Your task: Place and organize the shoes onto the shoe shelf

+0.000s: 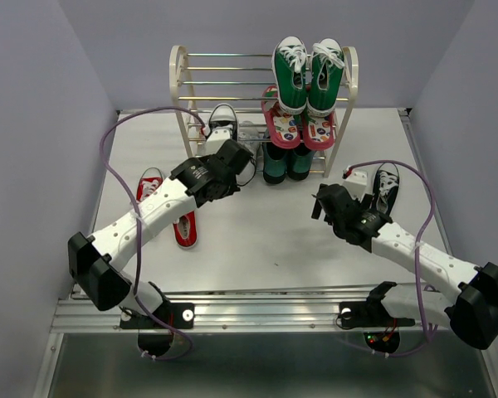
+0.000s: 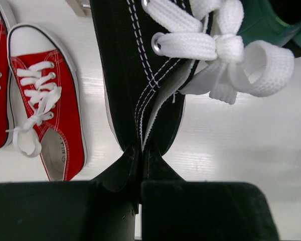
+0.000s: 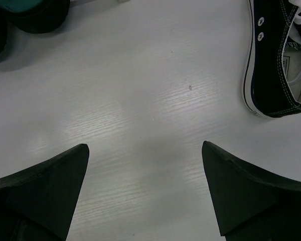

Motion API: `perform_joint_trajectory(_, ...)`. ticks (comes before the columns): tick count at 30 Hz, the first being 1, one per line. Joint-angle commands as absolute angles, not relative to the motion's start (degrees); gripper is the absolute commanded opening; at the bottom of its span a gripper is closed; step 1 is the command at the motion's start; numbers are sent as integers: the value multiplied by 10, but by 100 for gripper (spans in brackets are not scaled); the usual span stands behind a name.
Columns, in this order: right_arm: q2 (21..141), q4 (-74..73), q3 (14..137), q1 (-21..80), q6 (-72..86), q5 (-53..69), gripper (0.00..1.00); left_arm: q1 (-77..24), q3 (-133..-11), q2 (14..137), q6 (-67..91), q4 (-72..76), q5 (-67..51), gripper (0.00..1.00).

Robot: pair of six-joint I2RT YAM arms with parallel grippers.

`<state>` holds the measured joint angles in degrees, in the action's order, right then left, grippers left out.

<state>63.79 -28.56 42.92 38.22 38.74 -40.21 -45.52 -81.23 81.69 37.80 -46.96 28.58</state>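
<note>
Here, left gripper (image 2: 140, 153) pinching black sneaker (image 2: 124, 60), right gripper (image 3: 144, 146) spread wide

Black sneaker (image 2: 130, 75) gripped at heel beside shelf (image 1: 179, 83); red pair (image 2: 65, 100) flat.

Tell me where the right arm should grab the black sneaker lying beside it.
I would grip the black sneaker by its heel collar, coming from above: it stands upright on its sole with the opening facing up, so one jaw can drop inside and one outside the thin wall. The right gripper stands open.
</note>
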Motion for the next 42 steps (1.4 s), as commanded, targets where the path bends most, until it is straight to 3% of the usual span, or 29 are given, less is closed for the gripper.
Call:
perform_joint_trajectory(1,630,-258,426,378,379,-409,100,-442,-883,823,342,-404,336,0)
perform_joint_trajectory(20,616,-248,417,378,365,-413,100,-352,-1048,936,257,-419,330,0)
perform_joint_trajectory(42,609,-246,415,373,362,-418,100,-280,-1147,1018,219,-433,307,0)
